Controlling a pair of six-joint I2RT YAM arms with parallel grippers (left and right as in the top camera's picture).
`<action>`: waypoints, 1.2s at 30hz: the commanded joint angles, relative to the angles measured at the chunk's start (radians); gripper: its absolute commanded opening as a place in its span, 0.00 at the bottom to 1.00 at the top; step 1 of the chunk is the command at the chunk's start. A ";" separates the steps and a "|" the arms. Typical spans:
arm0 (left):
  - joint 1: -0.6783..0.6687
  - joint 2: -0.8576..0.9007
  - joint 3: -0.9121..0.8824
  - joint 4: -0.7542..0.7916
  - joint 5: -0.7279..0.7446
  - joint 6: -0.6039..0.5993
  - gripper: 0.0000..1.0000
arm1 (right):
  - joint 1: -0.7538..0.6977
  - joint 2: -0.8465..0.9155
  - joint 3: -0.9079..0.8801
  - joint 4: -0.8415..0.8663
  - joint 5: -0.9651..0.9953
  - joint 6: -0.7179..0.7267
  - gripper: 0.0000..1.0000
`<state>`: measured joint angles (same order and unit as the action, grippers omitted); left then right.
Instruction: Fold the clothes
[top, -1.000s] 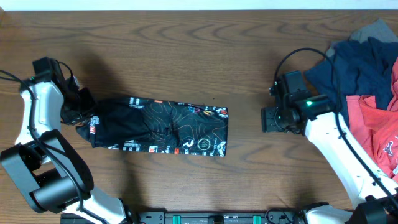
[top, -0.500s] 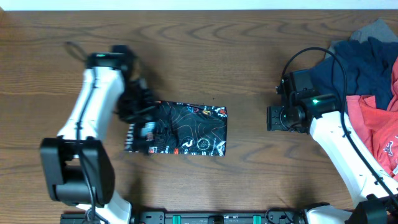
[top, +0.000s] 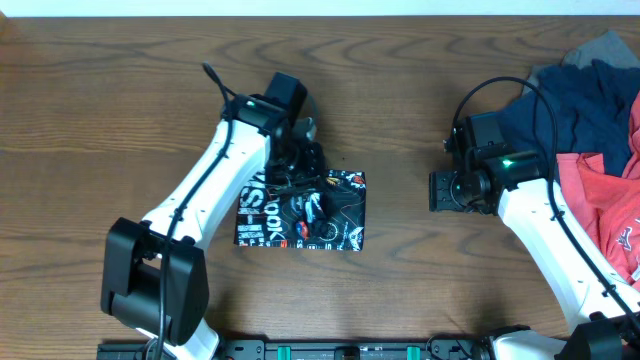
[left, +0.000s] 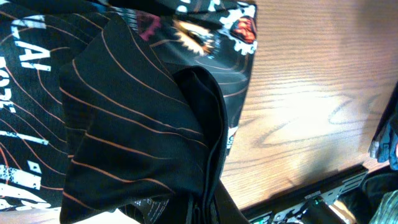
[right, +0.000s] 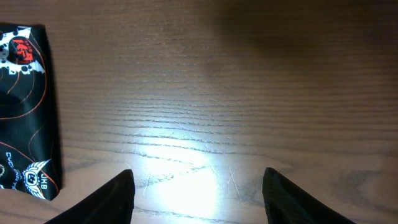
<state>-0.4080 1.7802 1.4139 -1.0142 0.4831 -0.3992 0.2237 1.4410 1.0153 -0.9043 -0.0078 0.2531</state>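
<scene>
The black jersey (top: 325, 225) with orange contour lines and white lettering lies folded at the table's middle. My left gripper (top: 300, 172) is shut on a fold of it and holds that end over the folded part. In the left wrist view the black cloth (left: 137, 124) hangs from the jaws (left: 205, 208) above the logos. My right gripper (top: 436, 190) is open and empty, hovering over bare wood right of the jersey. The right wrist view shows its fingers (right: 196, 196) spread apart and the jersey's edge (right: 25, 106) at left.
A pile of navy (top: 585, 105), coral-red (top: 600, 200) and grey (top: 600, 48) garments lies at the table's right edge, behind my right arm. The table's front rail (top: 350, 350) runs along the bottom.
My left gripper has carried the jersey's left end rightward across the garment, making it much shorter. The right arm has barely moved.
</scene>
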 joint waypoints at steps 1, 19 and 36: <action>-0.027 -0.026 0.013 0.007 -0.024 -0.027 0.06 | -0.015 0.005 0.003 -0.002 -0.004 -0.007 0.64; -0.125 -0.019 0.006 0.070 -0.030 -0.025 0.64 | -0.015 0.005 0.003 -0.001 -0.012 -0.007 0.64; 0.213 -0.019 -0.006 0.110 -0.380 0.114 0.69 | 0.211 0.070 0.003 0.232 -0.436 -0.259 0.70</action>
<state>-0.2268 1.7378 1.4143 -0.9047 0.1822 -0.3058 0.3584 1.4677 1.0153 -0.6910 -0.4404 0.0391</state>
